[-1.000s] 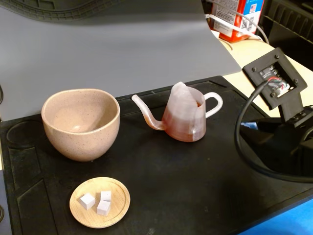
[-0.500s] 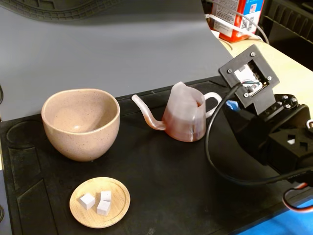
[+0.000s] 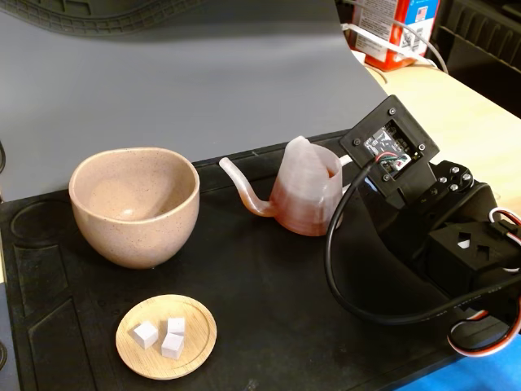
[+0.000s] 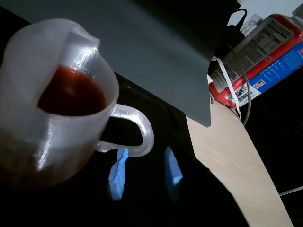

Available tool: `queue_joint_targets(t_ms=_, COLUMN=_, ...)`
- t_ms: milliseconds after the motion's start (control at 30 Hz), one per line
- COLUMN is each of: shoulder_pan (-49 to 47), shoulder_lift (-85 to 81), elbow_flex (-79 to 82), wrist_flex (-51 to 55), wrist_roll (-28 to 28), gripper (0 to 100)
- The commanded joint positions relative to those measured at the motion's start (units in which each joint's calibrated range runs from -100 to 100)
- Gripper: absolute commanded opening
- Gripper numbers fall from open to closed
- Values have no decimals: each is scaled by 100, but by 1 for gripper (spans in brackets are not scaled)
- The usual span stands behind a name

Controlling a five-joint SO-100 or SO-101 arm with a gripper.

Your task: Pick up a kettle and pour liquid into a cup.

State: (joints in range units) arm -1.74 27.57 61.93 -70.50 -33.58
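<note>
While cup (image 3: 134, 205) empty, kettle (image 4: 57, 113) holds liquid (image 4: 71, 92).

Dark mat on a pale wooden table, grey backdrop behind.

A black rubbery mat (image 3: 269, 301) with moulded grooves covers most of the light wooden tabletop (image 3: 456, 106), which shows bare at the right. A plain grey sheet (image 3: 179, 90) curves up behind the mat as a backdrop. A red, white and blue carton (image 3: 399, 28) stands at the back right. Lighting is even and soft.
</note>
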Motion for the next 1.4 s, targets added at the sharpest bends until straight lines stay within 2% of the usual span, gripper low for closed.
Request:
queue_joint_targets(t_ms=0, shoulder_pan=3, shoulder_lift=-18, elbow_flex=-186, wrist_flex=-18, wrist_roll=28, gripper=12)
queue_joint_targets(t_ms=267, shoulder_pan=-89, shoulder_lift=801, elbow_flex=-1020, wrist_flex=-373, wrist_roll=28, gripper=12)
queue_joint_targets(t_ms=333, shoulder_pan=-73, shoulder_lift=818, elbow_flex=-1238, wrist_flex=-330, wrist_roll=269, gripper=12)
queue_joint_targets(t_ms=900, shoulder_pan=200, shoulder_lift=827, elbow_flex=-1374, wrist_flex=-295, wrist_roll=285, gripper=12)
queue_joint_targets(t_ms=1367, shoulder_pan=193, shoulder_lift=1296, elbow_flex=-2082, wrist_flex=-286, wrist_roll=254, gripper=12)
